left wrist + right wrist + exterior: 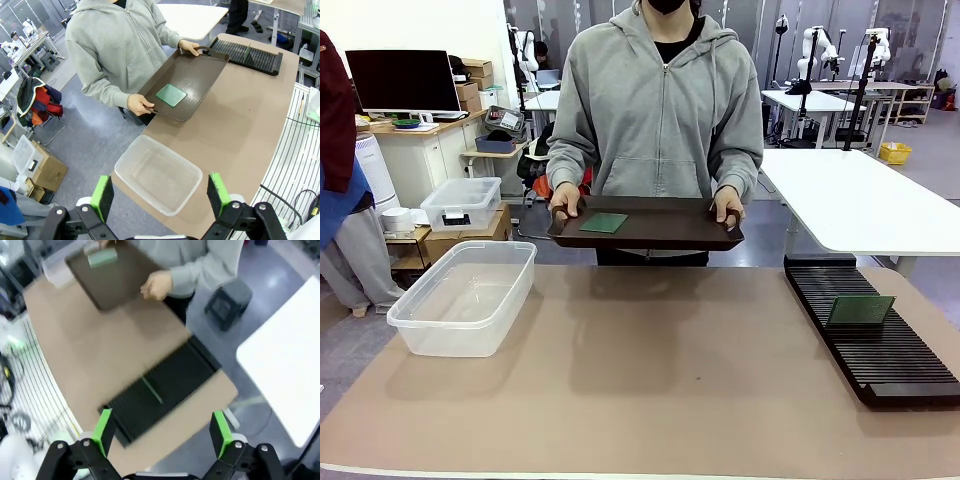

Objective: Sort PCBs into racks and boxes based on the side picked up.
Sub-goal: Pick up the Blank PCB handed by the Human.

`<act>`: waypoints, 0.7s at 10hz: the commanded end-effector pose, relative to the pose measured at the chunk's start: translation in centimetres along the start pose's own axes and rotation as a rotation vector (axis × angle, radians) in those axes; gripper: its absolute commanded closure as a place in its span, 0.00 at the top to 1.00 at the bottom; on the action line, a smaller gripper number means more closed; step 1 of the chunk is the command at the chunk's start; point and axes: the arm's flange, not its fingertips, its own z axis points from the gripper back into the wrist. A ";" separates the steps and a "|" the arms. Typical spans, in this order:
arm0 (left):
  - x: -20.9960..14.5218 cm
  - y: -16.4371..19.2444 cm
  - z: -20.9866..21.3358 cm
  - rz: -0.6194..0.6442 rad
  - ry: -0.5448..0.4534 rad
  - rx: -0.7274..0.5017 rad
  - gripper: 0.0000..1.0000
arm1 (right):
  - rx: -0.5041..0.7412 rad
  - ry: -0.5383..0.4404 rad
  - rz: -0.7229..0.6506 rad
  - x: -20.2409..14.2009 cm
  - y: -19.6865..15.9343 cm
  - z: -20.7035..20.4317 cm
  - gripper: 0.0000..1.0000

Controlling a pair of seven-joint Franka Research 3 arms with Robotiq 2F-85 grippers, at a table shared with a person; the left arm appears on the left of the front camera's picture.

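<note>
Tan table (650,390): clear tub (420,335), black rack (890,365)

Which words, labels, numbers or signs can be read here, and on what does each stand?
No text is readable.
PCB on the tray: any print too small.
PCB in the rack: any print too small.
Dark label on the lidded box: too small.

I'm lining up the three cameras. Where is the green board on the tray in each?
Front view: PCB upper centre, left half of tray.
Left wrist: upper centre, mid-tray.
Right wrist: top left, blurred.
Shared landmark: the brown tray the person holds.
</note>
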 end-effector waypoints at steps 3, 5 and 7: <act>-0.1 -0.1 -0.1 -0.010 -0.011 -0.012 1.00 | -0.054 -0.323 -0.046 -3.5 0.0 -0.2 1.00; -0.1 -0.1 -0.1 -0.010 -0.011 -0.012 1.00 | -0.020 -0.404 0.031 -4.1 -0.4 -1.8 1.00; -0.1 -0.1 -0.1 -0.010 -0.011 -0.012 1.00 | 0.015 -0.448 0.020 -5.0 -0.7 -1.6 1.00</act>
